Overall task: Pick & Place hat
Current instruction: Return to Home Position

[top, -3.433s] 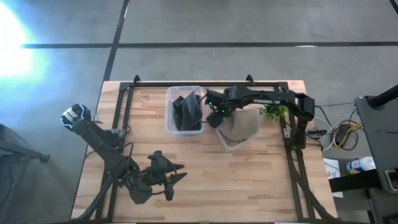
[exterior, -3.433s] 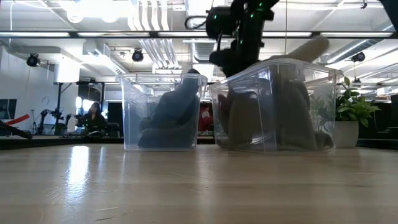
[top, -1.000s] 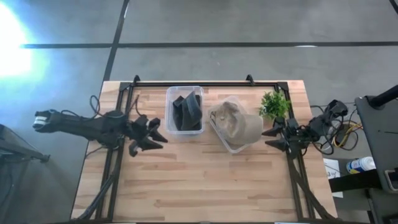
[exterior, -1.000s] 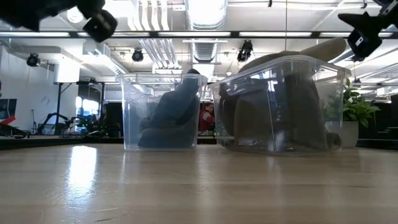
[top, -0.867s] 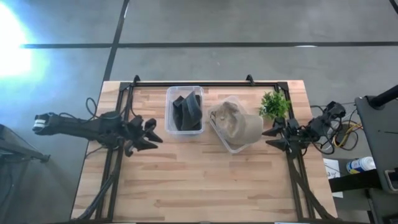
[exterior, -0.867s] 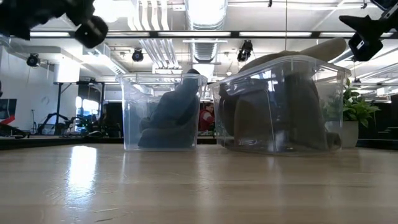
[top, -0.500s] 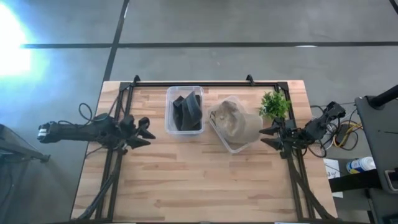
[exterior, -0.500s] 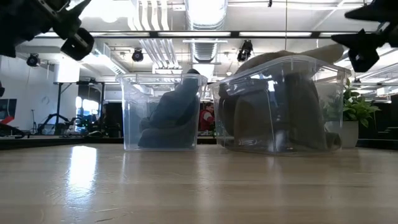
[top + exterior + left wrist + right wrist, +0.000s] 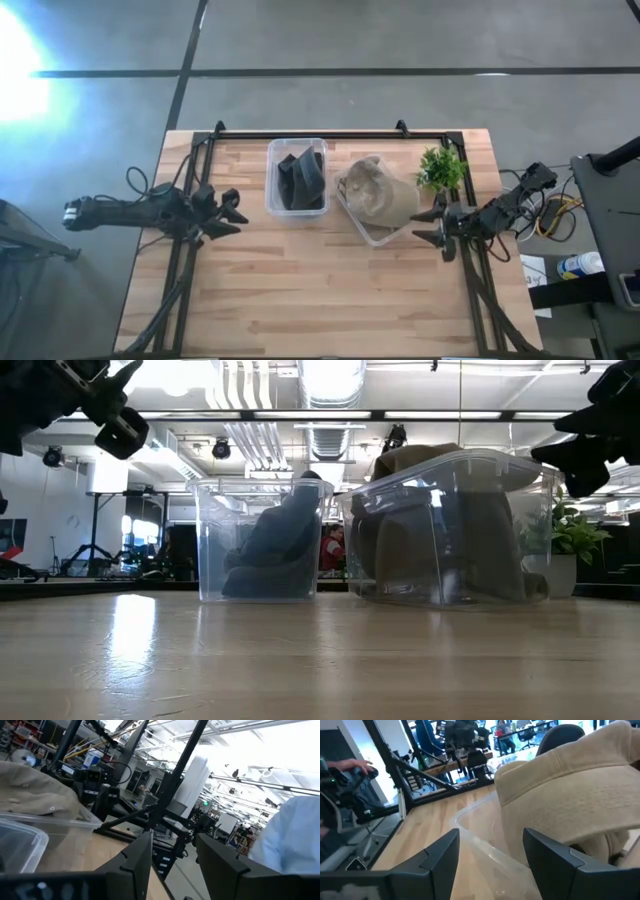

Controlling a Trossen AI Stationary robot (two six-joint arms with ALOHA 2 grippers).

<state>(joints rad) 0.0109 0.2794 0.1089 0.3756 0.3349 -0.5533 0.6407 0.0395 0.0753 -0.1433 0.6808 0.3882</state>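
Your left gripper (image 9: 236, 212) hangs over the left side of the table (image 9: 300, 290), left of the left transparent bin (image 9: 270, 178), with its fingers (image 9: 135, 865) spread and nothing between them. It has barely shifted in the last half second; a few seconds ago it was down by the near edge.

Your right gripper (image 9: 420, 227) is also released and empty. It sits just right of the right transparent bin (image 9: 366, 236) and near the small plant (image 9: 440, 170). It has pulled back from where it reached over that bin, and has lately crept a little nearer and leftward.

The black hat (image 9: 300, 180) lies in the left bin. The brown hats (image 9: 385, 200) are heaped in the right bin, rising above its rim. In the low view, the tan brim that jutted up at the right no longer shows.
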